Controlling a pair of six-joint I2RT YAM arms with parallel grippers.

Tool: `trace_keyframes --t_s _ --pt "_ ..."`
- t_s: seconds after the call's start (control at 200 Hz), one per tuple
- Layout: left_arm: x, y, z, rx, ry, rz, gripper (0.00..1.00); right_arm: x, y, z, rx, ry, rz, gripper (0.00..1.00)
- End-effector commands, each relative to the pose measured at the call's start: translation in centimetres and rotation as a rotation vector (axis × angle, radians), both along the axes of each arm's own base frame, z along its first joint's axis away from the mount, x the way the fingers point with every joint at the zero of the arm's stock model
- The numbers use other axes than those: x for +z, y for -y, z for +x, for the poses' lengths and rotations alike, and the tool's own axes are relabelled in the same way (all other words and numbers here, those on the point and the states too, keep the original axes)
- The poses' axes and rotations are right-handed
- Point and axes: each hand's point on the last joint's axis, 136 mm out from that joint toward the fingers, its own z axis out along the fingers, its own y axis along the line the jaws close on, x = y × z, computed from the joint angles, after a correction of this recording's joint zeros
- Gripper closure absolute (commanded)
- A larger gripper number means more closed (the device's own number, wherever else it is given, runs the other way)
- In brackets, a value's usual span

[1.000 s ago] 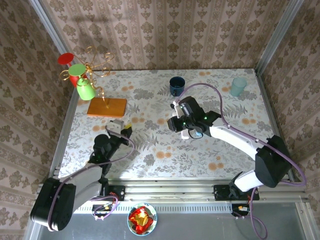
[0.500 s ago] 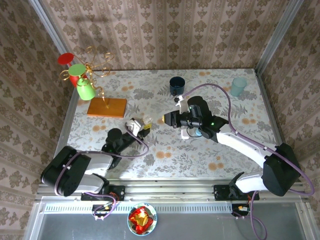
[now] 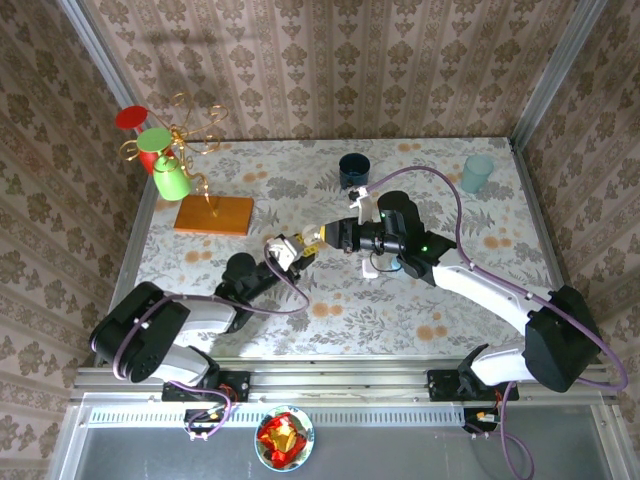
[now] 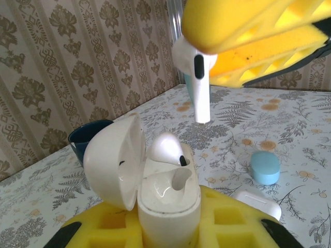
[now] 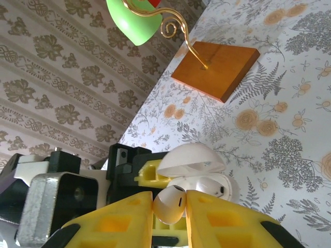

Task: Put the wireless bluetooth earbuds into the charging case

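Floral table below, and the arms meet above it. The left gripper clamps the open charging case upright, one earbud seated inside. The danger: if the stem comes down off line with the empty socket, it likely catches the rim or tips the case. The right gripper pinches the second earbud by its head, stem down, just above the case, not touching.

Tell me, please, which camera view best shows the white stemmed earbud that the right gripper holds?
The left wrist view: the white stemmed earbud hangs stem down, above the open white charging case. The right wrist view gives its rounded head; from above it is a speck.
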Motion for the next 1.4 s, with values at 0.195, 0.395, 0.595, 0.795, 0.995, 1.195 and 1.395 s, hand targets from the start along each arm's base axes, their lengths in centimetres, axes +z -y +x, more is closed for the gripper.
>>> trace_keyframes --t_s 0.195,0.395,0.595,0.795,0.995,1.195,1.395 --pt "2.0 0.8 0.2 -0.008 0.046 -0.045 1.00 -1.5 -0.8 0.4 0.024 -0.046 0.003 0.76" --pt "2.0 0.9 0.0 -0.012 0.045 -0.046 1.00 -2.3 -1.0 0.7 0.021 -0.061 -0.010 0.76" --pt "2.2 0.8 0.1 -0.004 0.037 -0.056 1.00 -2.8 -0.6 0.8 0.006 -0.056 -0.041 0.76" --pt "2.5 0.8 0.4 0.008 0.020 -0.076 1.00 -3.3 -0.8 0.6 0.021 -0.079 -0.064 0.71" --pt "2.3 0.9 0.4 0.007 0.016 -0.074 1.00 -2.5 -0.9 0.4 0.024 -0.068 -0.048 0.65" --pt "1.7 0.9 0.5 0.007 0.007 -0.060 1.00 -1.1 -0.7 -0.1 0.035 -0.028 -0.029 0.60" --pt "1.4 1.2 0.7 0.003 -0.006 -0.059 1.00 -1.1 -1.4 -0.8 0.105 -0.036 -0.027 0.60"
